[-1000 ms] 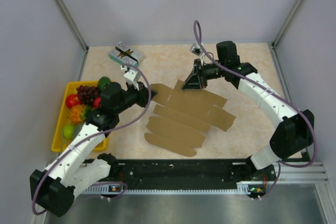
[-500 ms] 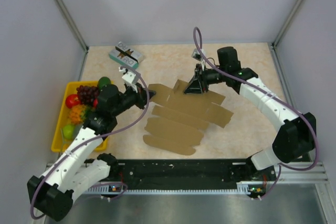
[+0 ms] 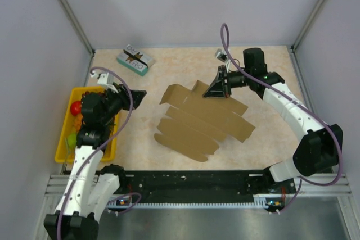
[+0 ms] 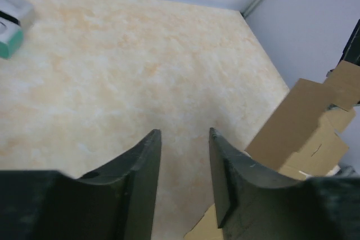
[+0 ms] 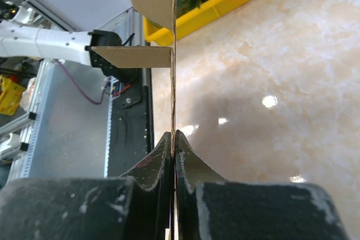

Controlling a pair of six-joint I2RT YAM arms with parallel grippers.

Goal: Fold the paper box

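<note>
The paper box [image 3: 197, 119] is a flat brown cardboard sheet with tabs, spread over the middle of the table. My right gripper [image 3: 215, 92] is shut on its far edge and holds that edge raised off the table. In the right wrist view the sheet [image 5: 172, 77] runs edge-on between the closed fingers, my right gripper [image 5: 174, 135] pinching it. My left gripper [image 3: 136, 95] is open and empty, left of the sheet near the tray. In the left wrist view my left gripper [image 4: 184, 134] has bare table between its fingers, with the cardboard [image 4: 301, 122] to the right.
A yellow tray [image 3: 63, 149] of toy fruit sits at the left edge under the left arm. A small teal-and-white printed box [image 3: 135, 60] lies at the back left. Grey walls close the back and both sides.
My left gripper let go of the sheet's left edge and pulled back left over the tray. My right gripper shifted slightly right; the sheet moved with it.
</note>
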